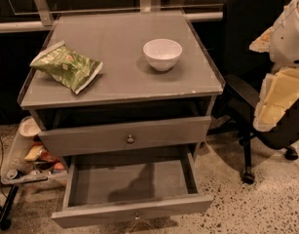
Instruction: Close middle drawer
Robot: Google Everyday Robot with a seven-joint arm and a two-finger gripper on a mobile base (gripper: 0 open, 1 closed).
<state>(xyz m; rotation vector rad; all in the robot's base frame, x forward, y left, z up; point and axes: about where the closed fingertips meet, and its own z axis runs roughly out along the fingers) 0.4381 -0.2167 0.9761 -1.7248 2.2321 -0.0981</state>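
Grey cabinet is seen from above and in front. The middle drawer (132, 189) is pulled far out toward the camera at the bottom of the view. Its plain grey inside is exposed, w/ a dark shadow lying across the floor of it. Its long low front is cut close by the lower frame edge.

Just above it, the upper drawer (90, 140) is set a little proud of the cabinet, w/ a dark gap between its front and the tabletop (120, 33). A small round knob (130, 139) is seen at the centre of that front.

On the tabletop, a green chip bag (66, 66) is laid at the left and a white bowl (162, 53) stands upright at the right. The two are well apart.

The claw (273, 101) is held up at the right edge of the view, cream and white, in front of a black office chair (246, 38). It is well apart from the cabinet and nothing is touched by it. It is open.

At lower left, beside the cabinet, a clear bin (22, 167) w/ snacks and a can is seen. Speckled floor (266, 204) is visible at lower right.
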